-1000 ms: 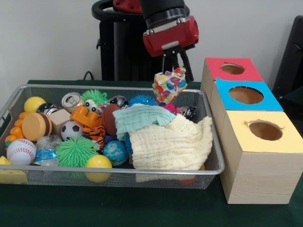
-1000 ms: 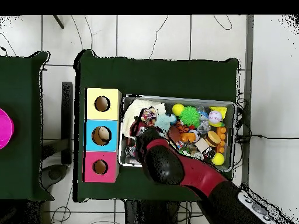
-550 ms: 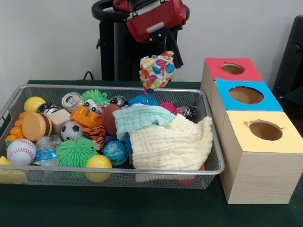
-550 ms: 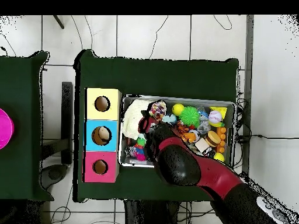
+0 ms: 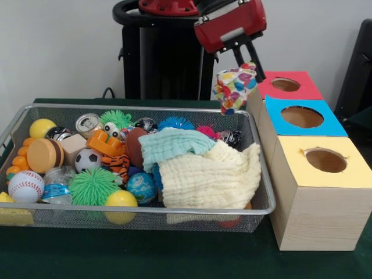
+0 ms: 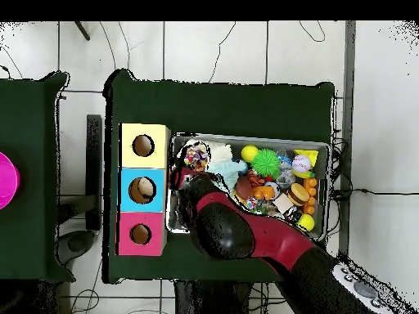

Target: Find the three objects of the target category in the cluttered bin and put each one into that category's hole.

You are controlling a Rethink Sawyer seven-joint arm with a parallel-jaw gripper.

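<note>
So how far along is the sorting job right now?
Done: one object seems to sit in the blue hole. In hand: the end effector holds a patchwork cloth lifted above the bin, near the boxes. Left: dropping it in, then searching on.

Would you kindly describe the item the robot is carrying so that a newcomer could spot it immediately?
Start at the wire bin of toys and look above its far right corner, near the red box. There the gripper hangs with its jaws shut on a patchwork cloth. It is white with bright multicoloured patches and dangles in the air, unlike the plain cream and mint cloths lying in the bin.
</note>
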